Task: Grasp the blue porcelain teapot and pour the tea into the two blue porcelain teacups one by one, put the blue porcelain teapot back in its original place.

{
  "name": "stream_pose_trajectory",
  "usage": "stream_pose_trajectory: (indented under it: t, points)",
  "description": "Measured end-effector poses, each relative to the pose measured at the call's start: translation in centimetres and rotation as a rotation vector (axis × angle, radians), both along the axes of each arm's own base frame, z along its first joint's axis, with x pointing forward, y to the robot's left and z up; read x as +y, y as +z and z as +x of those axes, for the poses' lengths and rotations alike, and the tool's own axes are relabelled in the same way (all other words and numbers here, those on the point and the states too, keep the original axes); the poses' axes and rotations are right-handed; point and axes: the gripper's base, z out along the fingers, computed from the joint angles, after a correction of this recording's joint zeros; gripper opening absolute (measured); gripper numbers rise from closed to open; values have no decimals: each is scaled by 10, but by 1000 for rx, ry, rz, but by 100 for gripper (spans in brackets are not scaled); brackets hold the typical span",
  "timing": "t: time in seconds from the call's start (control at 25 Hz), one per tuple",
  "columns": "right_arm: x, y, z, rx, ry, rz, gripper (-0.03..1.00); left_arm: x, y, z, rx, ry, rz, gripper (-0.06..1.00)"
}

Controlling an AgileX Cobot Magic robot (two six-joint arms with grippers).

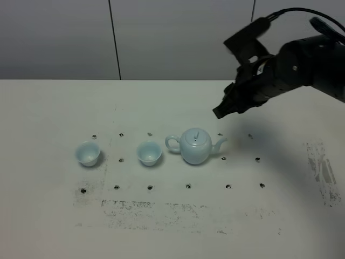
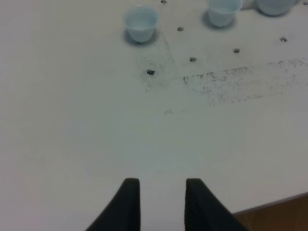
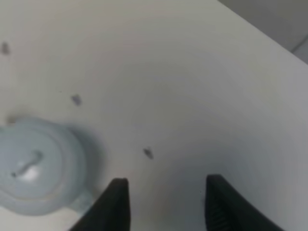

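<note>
- Looking down from the high camera, I found the blue porcelain teapot (image 1: 195, 147) upright on the table (image 1: 48, 216), lid on. Its loop handle (image 1: 172, 143) pointed toward the two blue porcelain teacups (image 1: 149, 152) and its spout (image 1: 219, 143) toward the right arm's side. One teacup stood just beside the handle, the other (image 1: 88, 153) further off to the left.
- The right gripper (image 1: 221, 110) hung above and behind the spout side, touching nothing. I judged the step in hand to be the reach for the teapot. The handle sat on the side away from this arm, so I thought a path over the lid knob would serve better than one brushing past the spout.
- Room looked generous in that view, with bare table in front of and to the right of the teapot — only the nearer teacup crowded the handle.
- Through the left wrist camera, the left gripper (image 2: 162, 182) showed jaws only narrowly parted and holding nothing. It sat high over bare table close to the front edge, and both teacups lay well away.
- Through the right wrist camera, the jaws stood wide apart and empty. The teapot lay off to one side of them, not between, and a table edge showed in a far corner — I reckoned the wrist should centre on the teapot before descending.
</note>
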Motion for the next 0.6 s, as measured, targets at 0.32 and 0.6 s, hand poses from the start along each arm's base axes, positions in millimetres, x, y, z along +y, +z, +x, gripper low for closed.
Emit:
stream_pose_trajectory:
  t: [0.32, 0.6]
  points:
    - [39, -12, 43, 44, 19, -2, 38, 0, 0, 0, 0, -1, -1, 29]
    - [75, -53, 66, 45, 91, -45, 38, 0, 0, 0, 0, -1, 0, 29]
